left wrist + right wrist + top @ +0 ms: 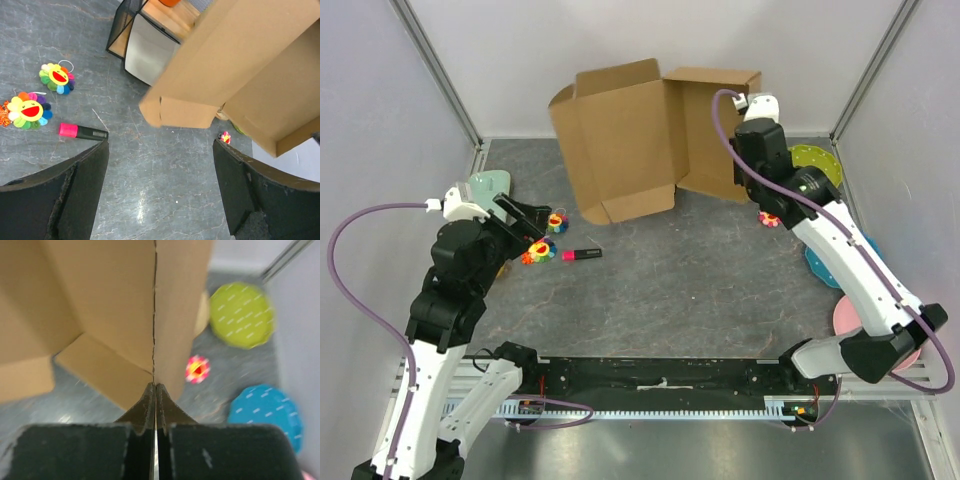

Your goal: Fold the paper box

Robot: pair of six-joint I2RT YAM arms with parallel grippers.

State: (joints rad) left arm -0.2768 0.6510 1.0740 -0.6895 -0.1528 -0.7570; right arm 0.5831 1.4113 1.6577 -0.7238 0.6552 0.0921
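Observation:
The paper box (630,140) is brown corrugated cardboard, held up on edge at the back of the table, its panels and flaps spread open. My right gripper (748,106) is shut on the right-hand edge of its right panel. In the right wrist view the cardboard edge (165,315) runs straight into the closed fingertips (155,388). My left gripper (532,216) is open and empty at the left, apart from the box. In the left wrist view the box (235,65) hangs above and beyond the open gripper (160,147).
Two rainbow flower toys (558,221) (538,251) and a pink-capped marker (580,254) lie by the left gripper. A small red flower toy (769,219) lies under the right arm. Green (817,165), blue (840,262) and pink (855,320) plates lie at the right, and a mint plate (485,187) at the left.

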